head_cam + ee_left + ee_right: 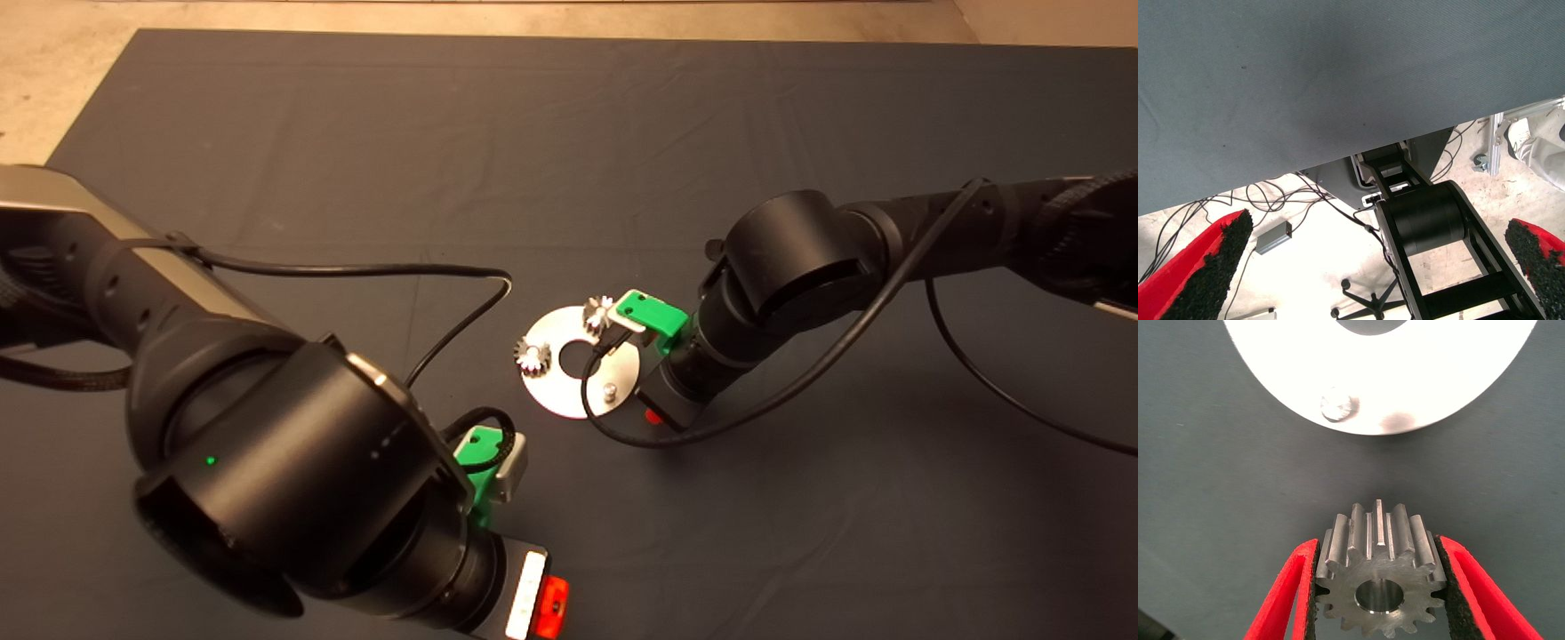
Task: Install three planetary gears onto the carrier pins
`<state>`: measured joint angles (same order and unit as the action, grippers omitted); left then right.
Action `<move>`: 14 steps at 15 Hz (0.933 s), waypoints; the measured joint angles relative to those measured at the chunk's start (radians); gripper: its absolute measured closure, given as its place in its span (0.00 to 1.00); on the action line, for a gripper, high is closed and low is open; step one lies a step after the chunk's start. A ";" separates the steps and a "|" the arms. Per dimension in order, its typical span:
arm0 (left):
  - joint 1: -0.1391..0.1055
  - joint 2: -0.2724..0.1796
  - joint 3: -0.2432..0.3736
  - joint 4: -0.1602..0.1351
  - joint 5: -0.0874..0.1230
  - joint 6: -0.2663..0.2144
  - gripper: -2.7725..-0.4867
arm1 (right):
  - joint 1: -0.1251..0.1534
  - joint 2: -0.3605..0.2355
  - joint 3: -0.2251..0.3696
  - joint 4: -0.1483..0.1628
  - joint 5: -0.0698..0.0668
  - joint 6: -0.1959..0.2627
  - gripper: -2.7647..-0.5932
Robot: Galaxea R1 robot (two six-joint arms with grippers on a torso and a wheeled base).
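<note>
Where the arms block the view: the left arm's black wrist covers the mat's lower left corner in the head view, and the right arm hides part of the disc's right rim.
Mat (pixel 569 116): dark, creased cloth over the table; pale floor shows past its far edge.
Room: the left wrist view shows pale floor with loose cables, a small grey box and a chair base, all seen from above.
Left gripper (pixel 1378 267): waits raised at the mat's lower left, fingers spread wide, nothing between them.
Right gripper (pixel 1375 593): just beside the disc's right rim, its pads pressed to both sides of a third gear (pixel 1377 583).
Disc (pixel 569 387): silver, flat on the mat centre, large middle hole.
Mounted gears (pixel 532 355): two sit on the disc, at its left and far edges.
Bare pin (pixel 1337 405): stands near the rim, apart from the held gear.
Writing: none readable.
</note>
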<state>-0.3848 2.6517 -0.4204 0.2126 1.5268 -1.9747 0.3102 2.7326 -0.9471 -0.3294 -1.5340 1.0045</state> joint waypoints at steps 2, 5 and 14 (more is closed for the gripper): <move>0.000 0.000 0.000 0.000 0.000 0.000 0.01 | 0.000 0.020 -0.020 0.015 0.000 0.008 0.81; 0.000 0.000 0.000 0.000 0.000 0.000 0.01 | 0.000 0.058 -0.066 0.031 0.000 0.014 0.81; 0.000 0.000 0.000 0.000 0.000 0.000 0.01 | 0.000 0.140 -0.216 0.042 0.000 0.011 0.82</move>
<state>-0.3847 2.6514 -0.4204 0.2130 1.5268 -1.9747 0.3103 2.8726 -1.1631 -0.2872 -1.5340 1.0151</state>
